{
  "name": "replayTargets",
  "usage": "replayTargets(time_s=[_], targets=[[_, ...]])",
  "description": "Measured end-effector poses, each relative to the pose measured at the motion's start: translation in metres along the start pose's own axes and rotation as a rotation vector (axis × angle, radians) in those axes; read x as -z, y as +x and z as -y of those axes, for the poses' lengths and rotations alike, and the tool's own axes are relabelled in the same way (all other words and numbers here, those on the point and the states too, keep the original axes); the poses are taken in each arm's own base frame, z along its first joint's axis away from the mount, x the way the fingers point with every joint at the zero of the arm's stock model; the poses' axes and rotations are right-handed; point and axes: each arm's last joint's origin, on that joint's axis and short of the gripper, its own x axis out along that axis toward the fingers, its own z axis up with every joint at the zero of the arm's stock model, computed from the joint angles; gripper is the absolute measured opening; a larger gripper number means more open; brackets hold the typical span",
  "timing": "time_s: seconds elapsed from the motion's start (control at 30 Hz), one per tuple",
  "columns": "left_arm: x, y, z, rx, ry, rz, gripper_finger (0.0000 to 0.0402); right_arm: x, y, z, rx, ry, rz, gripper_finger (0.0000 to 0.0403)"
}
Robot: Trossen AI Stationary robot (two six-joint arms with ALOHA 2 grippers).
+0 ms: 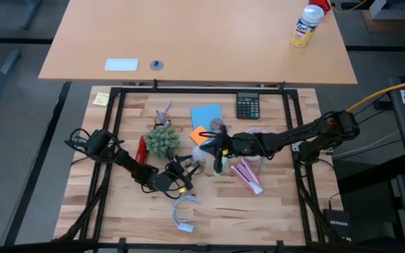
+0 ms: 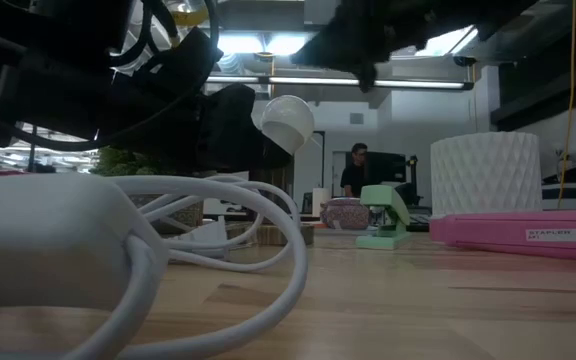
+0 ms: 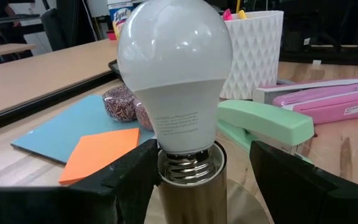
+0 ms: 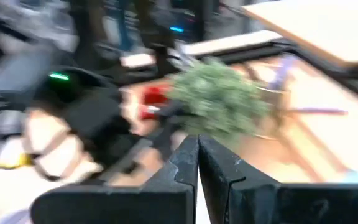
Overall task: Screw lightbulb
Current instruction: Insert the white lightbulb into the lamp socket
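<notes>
The lightbulb (image 3: 176, 62), a frosted white globe, stands upright with its grey screw base (image 3: 182, 163) in the mouth of a metal socket (image 3: 191, 193). It also shows in the low view (image 2: 288, 122) and from above (image 1: 202, 152). My left gripper (image 3: 194, 186) is open with a finger on either side of the socket. My right gripper (image 4: 198, 163) is shut on nothing. It hangs raised beside and above the bulb (image 1: 216, 150), and the dark shape at the low view's top (image 2: 368, 45) is this arm. My left gripper comes in nearly level from the table's left-near side. One finger (image 3: 135, 180) lies against the socket's side (image 3: 161, 186). The other finger (image 3: 278, 174) stands a gap away from it. What lies lower down is cut off by the frame's edge.
A pink stapler (image 3: 328, 99), a mint stapler (image 3: 266, 121) and a white cup of pens (image 3: 257, 53) stand right of the bulb. Blue paper, an orange note (image 3: 101, 152), a plant (image 1: 162, 140) and a calculator (image 1: 247, 107) lie behind. A white looped cord (image 1: 185, 214) lies near.
</notes>
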Motion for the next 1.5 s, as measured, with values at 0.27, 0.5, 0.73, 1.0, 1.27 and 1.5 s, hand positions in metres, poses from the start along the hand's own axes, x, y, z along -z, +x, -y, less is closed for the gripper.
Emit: replayTargets(time_s=[0.27,0.5,0.73,1.0,1.27,1.5], targets=[[0.0,0.0,0.0,0.0,-0.001,0.0,0.0246,0.008,-0.001,0.006,0.135,-0.028,-0.065,0.0017],[0.0,0.0,0.0,0.0,-0.001,0.0,0.0246,0.024,0.011,0.006,0.141,-0.046,-0.12,0.0017],[0.0,0.0,0.0,0.0,-0.001,0.001,0.0246,0.025,0.014,0.003,0.079,-0.035,-0.115,0.0017],[0.0,0.0,0.0,0.0,-0.002,0.001,0.0246,0.021,0.015,0.0,-0.006,-0.016,-0.088,0.0017],[0.0,0.0,0.0,0.0,-0.002,0.001,0.0246,0.022,0.016,0.0,-0.007,0.006,-0.086,0.0017],[-0.001,0.0,0.0,0.0,0.002,0.001,0.0246,0.026,0.023,-0.002,-0.023,0.033,-0.06,0.0017]])
